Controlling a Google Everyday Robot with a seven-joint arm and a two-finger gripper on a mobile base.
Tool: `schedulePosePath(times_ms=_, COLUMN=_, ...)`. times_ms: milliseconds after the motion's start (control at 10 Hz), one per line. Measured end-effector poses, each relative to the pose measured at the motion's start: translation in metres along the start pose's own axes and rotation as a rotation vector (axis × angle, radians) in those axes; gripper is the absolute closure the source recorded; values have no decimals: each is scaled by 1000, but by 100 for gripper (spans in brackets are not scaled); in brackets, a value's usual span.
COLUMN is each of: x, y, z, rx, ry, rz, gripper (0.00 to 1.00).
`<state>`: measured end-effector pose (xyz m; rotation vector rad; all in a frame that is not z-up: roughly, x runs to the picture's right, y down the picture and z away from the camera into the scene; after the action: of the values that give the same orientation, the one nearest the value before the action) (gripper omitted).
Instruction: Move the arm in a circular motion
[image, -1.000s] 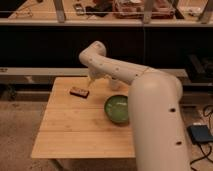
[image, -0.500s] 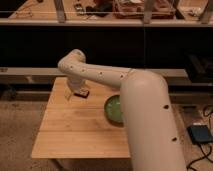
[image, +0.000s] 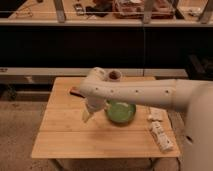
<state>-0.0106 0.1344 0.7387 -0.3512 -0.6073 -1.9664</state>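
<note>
Wooden counter (image: 65, 135) held a green bowl (image: 120, 111). Arm (image: 135, 92) reached over it w/ tool (image: 89, 116) hanging just left of bowl; grip state unclear. Best to sweep evenly, staying above bowl.

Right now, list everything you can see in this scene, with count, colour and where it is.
table: one, light wood, centre of view
bowl: one, green, right of the table's middle
small flat item: one, dark, back left of the table, partly behind the arm
white packets: a few, pale, near the table's right edge
shelf: one, along the back, holding clutter too unclear to name
arm: one, cream-white, reaching from the right across the table
gripper: one, pale, hanging over the table just left of the bowl
</note>
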Motion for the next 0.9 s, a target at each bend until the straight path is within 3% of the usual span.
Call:
schedulePosePath(times_ms=200, x=-47, y=47, z=-5, rx=-47, ry=-6, rz=144, gripper=20)
schedulePosePath(times_ms=300, x=-72, y=90, z=-13, rx=-89, ry=8, rz=270, gripper=20)
schedulePosePath(times_ms=500, x=-84, y=144, z=-28, rx=-131, ry=42, rz=421, gripper=20)
schedulePosePath(times_ms=700, x=-68, y=212, z=-45, rx=-167, ry=97, rz=578, gripper=20)
schedulePosePath(times_ms=800, x=-52, y=231, z=-50, rx=-174, ry=115, rz=616, gripper=20)
schedulePosePath(times_ms=900, x=-18, y=252, z=-54, rx=-179, ry=137, rz=655, gripper=20)
